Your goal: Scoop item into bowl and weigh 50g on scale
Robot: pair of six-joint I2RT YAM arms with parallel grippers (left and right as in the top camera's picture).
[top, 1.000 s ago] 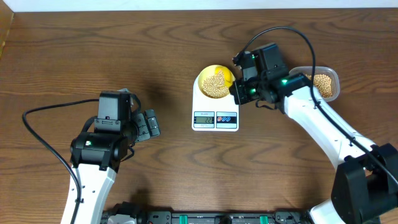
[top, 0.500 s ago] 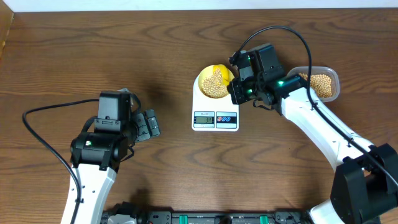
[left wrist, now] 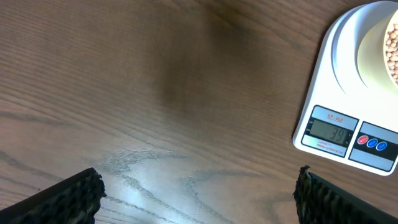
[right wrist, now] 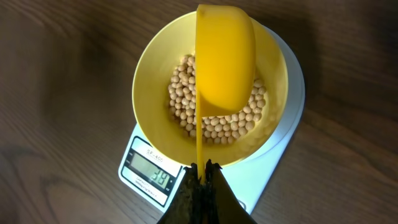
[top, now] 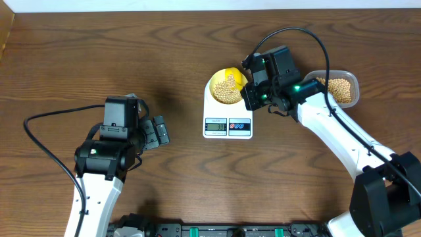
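Our right gripper [right wrist: 200,173] pinches the scoop [right wrist: 225,59] over the bowl [right wrist: 147,81], and with the scale [right wrist: 149,173] showing 39, we still need more beans [right wrist: 217,124].

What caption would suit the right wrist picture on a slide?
Right gripper holds a yellow scoop tilted over the bowl of beans on the scale, display reading 39.

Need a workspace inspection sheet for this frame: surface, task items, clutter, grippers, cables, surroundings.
Surface: wooden table, no spills seen.
Job's things: beans in yellow bowl on white scale; display reads 39; clear tub holds more beans.
Clutter: nothing seen.
Grippers: right gripper shut on yellow scoop, tipped over the bowl; left gripper open, empty.
Cables: black cables on both arms, clear of the scale.
Surroundings: pale strip beyond the far edge.
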